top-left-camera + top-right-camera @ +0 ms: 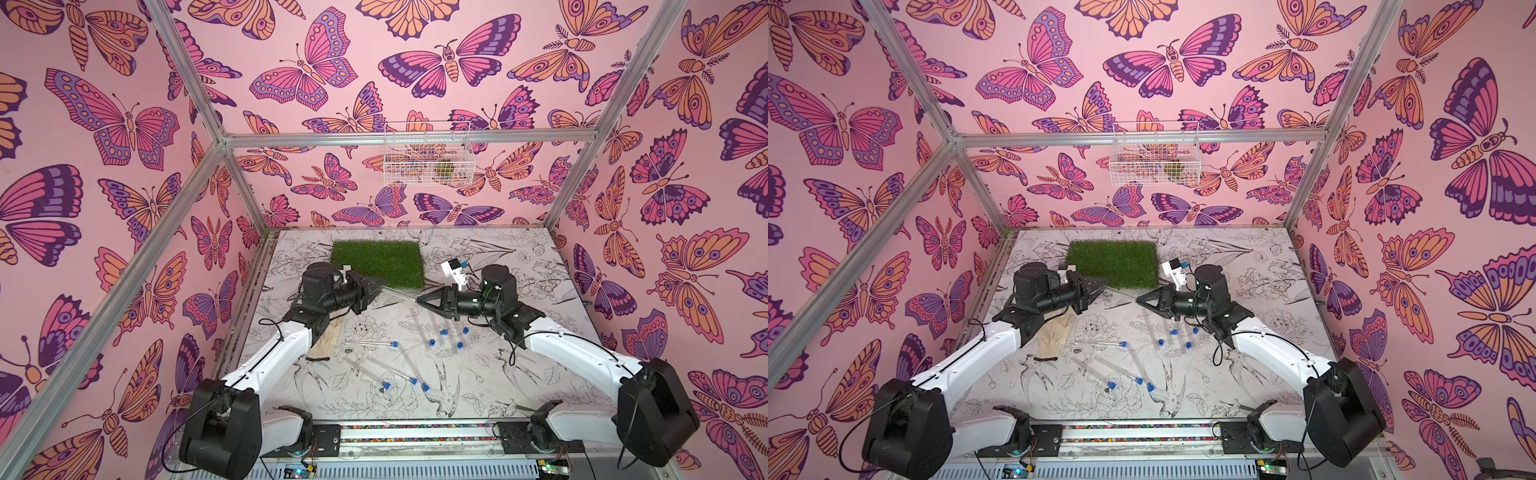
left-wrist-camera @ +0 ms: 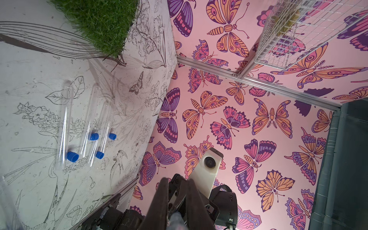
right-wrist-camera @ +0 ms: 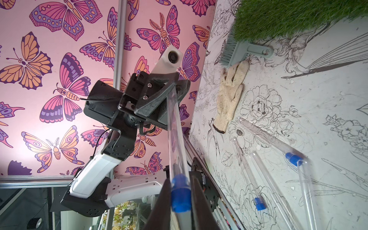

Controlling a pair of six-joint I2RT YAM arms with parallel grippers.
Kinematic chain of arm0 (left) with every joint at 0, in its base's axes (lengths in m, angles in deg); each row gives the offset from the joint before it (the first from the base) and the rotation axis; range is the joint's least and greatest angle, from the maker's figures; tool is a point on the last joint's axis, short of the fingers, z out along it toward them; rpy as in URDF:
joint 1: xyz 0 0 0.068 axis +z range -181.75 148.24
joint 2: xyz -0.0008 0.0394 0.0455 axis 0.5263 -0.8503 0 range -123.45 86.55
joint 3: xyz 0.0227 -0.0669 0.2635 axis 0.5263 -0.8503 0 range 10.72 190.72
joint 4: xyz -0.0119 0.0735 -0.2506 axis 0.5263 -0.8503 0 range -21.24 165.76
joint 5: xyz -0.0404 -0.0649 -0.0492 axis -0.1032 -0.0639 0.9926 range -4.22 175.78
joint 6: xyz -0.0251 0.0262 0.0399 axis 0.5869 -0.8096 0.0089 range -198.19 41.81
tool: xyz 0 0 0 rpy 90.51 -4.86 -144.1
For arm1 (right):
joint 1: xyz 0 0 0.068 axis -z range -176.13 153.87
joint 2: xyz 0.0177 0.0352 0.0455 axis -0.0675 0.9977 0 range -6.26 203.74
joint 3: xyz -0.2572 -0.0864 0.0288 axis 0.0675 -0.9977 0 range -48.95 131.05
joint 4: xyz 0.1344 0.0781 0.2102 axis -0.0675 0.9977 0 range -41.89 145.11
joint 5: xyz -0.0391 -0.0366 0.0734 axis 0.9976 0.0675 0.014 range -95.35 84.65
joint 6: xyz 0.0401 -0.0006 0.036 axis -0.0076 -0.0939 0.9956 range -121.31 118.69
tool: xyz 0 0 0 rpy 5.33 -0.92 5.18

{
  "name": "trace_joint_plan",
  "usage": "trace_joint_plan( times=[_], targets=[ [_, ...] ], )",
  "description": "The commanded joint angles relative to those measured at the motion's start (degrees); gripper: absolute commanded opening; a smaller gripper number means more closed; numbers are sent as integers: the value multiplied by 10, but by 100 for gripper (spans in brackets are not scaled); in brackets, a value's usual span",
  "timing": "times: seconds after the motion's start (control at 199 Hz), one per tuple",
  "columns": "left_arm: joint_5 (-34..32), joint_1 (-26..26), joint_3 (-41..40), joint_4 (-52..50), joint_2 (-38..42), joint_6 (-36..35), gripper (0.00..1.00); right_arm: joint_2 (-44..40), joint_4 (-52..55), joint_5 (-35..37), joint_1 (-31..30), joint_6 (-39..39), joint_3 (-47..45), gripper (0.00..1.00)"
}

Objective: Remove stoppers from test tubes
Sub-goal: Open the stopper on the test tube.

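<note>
Stopper (image 3: 180,196) was seen clamped between right gripper (image 1: 419,300) jaws; tube (image 3: 175,135) was held at far end by left gripper (image 1: 380,286). Tube judged light, stiff, slippery, fragile; stopper best gripped across sides.

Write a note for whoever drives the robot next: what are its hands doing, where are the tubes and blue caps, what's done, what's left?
Left gripper: shut on one end of the held tube, raised off the table.
Right gripper: shut on its blue stopper, not yet pulled out.
Done: near the right gripper, four loose stoppers lie beside open tubes, apparently already pulled.
Left: four capped tubes lie nearer the front middle; finish this pull, then do those.
</note>
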Motion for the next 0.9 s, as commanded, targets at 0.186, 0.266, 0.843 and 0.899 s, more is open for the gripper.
trace_joint_plan(
  times=[0.186, 0.266, 0.843, 0.899],
  targets=[
    [1, 36, -23, -2, 9, -8, 0, -28, 23, -7, 14, -15, -17, 17],
    [8, 49, -23, -5, 10, -11, 0, -30, 26, -9, 18, -16, -19, 17],
    [55, 96, 35, -201, -23, -167, 0, -37, 173, 2, 24, -116, 24, 16],
    [60, 96, 68, -298, -46, -238, 0, -34, 298, 36, 23, -186, 66, 16]
  ],
)
